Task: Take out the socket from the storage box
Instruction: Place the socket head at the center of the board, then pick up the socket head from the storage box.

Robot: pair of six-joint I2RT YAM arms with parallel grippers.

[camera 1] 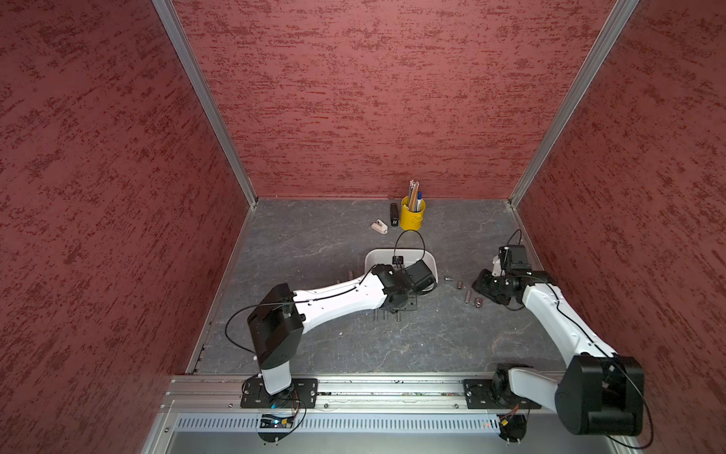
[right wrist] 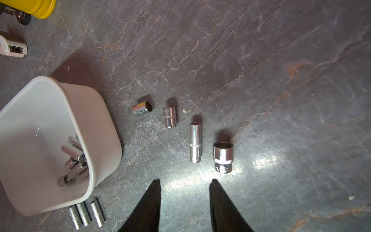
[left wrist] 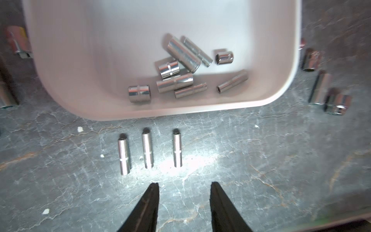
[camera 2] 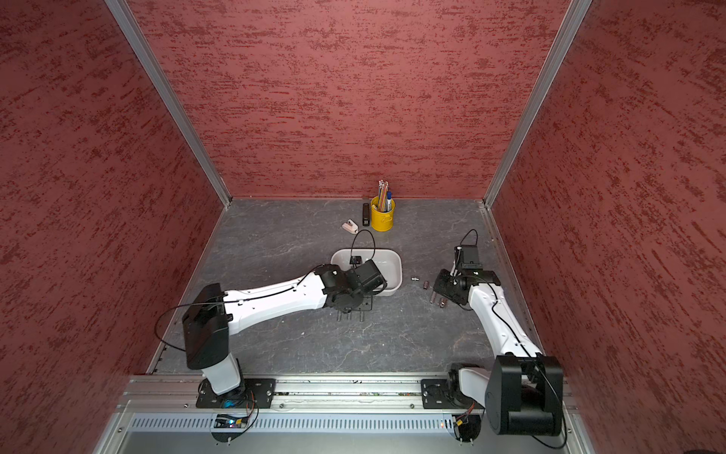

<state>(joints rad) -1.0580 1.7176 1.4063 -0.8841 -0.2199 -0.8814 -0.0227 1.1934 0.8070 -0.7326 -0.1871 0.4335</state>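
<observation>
Now my left claw (left wrist: 184, 183) hangs spread and empty over the grey table (left wrist: 261, 160), just short of three slim sockets (left wrist: 148, 150) lying side by side outside the storage box (left wrist: 70, 60). Several more sockets (left wrist: 174, 82) lie heaped inside it. My right claw (right wrist: 185, 179) is spread too, empty, near four sockets (right wrist: 195, 142) lying loose on the table beside the box.

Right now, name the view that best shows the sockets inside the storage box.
Left wrist: it looks down into the storage box, the sockets in plain sight. The right wrist sees the box obliquely, its wall hiding some. In both top views the left arm covers much of the box; no sockets discernible.
</observation>
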